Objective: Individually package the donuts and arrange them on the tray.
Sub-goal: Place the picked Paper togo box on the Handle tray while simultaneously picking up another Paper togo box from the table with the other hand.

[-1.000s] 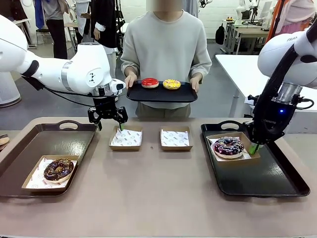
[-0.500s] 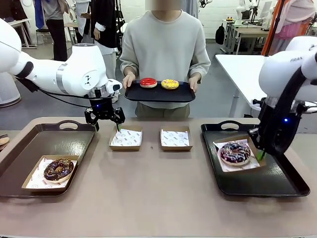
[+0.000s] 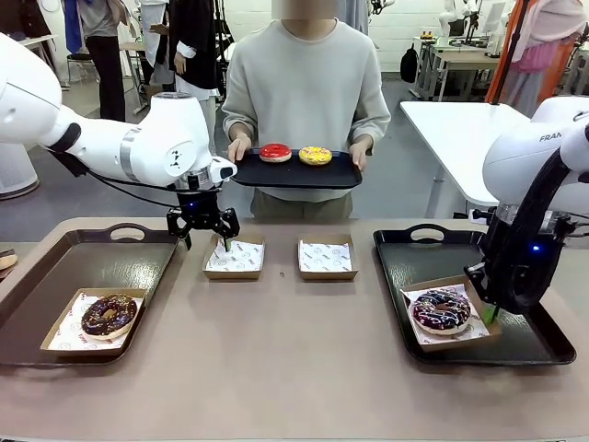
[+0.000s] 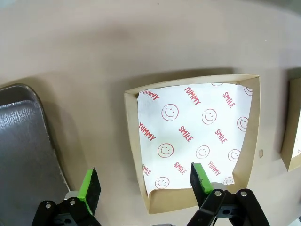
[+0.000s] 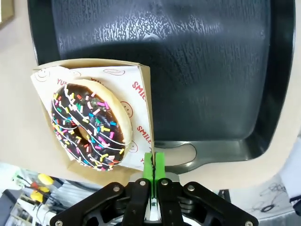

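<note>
Donuts sit in three places. The purple donut (image 3: 442, 310) lies flat, sprinkles up, in its cardboard box (image 3: 458, 343) at the near end of the right tray (image 3: 543, 348). The chocolate donut (image 3: 109, 315) lies the same way in a second box (image 3: 66, 339) on the left tray (image 3: 28, 276). The red donut (image 3: 276, 152) and yellow donut (image 3: 316, 155) rest side by side, unboxed, on a black tray (image 3: 294, 177) that the person holds at the far edge of the table (image 3: 294, 378). Being rings, they have no long axis to line up with (any approach angle should serve).

The right gripper (image 5: 153, 162) has its pads pressed together on the corner wall of the purple donut's box, with the donut just beside it.

The left gripper (image 4: 145, 179) hangs with its jaws spread wide and nothing between them. It is low over the left wall of an empty box (image 4: 197, 136), one finger above the printed paper lining and the other outside over bare table. Another empty box (image 3: 326, 257) waits just beside.

From that gripper the red donut lies beyond and higher, a little toward the middle. It is the closer of the two unboxed donuts, and the left arm is clearly the nearer one to fetch it.
</note>
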Tool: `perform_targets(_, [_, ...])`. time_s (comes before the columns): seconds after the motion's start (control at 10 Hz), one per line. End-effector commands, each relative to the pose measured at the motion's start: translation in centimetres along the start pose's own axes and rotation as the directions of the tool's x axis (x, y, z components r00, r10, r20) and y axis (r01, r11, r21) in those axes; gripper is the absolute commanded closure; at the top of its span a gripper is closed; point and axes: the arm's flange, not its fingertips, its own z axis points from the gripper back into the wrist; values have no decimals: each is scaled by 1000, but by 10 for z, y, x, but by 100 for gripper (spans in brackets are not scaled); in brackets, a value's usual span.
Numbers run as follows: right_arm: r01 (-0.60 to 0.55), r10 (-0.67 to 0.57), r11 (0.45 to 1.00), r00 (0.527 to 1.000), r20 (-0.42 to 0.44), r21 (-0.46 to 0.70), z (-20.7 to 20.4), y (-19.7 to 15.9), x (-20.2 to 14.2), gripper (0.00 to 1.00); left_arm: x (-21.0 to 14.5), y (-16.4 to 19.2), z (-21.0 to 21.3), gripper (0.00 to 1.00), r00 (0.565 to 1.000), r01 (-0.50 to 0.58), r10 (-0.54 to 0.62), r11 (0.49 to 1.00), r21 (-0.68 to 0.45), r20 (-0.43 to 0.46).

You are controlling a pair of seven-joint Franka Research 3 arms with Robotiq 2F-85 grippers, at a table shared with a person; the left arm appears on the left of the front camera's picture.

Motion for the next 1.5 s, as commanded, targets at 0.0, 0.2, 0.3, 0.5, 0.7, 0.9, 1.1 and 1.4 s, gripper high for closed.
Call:
perform_targets(0.0, [4, -4, 1000, 1000, 2, 22, -2, -2, 7, 99, 5, -8, -1, 0, 1000, -21, 22, 999, 42, -3])
perform_targets(0.2, [16, -16, 1000, 1000, 10, 23, -5, -3, 14, 99, 6, -9, -8, 0, 1000, -17, 18, 999, 45, -22])
perform_targets(0.3, [21, -21, 999, 1000, 7, 34, -9, -3, 18, 99, 6, -9, -11, 0, 999, -16, 18, 999, 47, -29])
perform_targets(0.5, [28, -28, 999, 1000, -1, 44, -12, -4, 23, 99, 7, -9, -14, 0, 999, -22, 24, 998, 53, -30])
perform_targets(0.7, [28, -27, 998, 1000, -7, 53, -13, -5, 26, 99, 9, -5, -17, 0, 998, -48, 50, 997, 52, -32])
perform_targets(0.9, [19, -18, 998, 999, -28, 62, -14, -7, 28, 56, 11, -4, -19, 51, 997, -65, 66, 997, 47, -28])
perform_targets(1.1, [22, -19, 997, 999, -37, 79, -14, -8, 28, 0, 13, -3, -18, 100, 995, -79, 81, 996, 44, -49])
perform_targets(1.4, [28, -24, 995, 999, -40, 95, -13, -9, 27, 13, 13, -2, -18, 85, 994, -92, 94, 995, 37, -58])
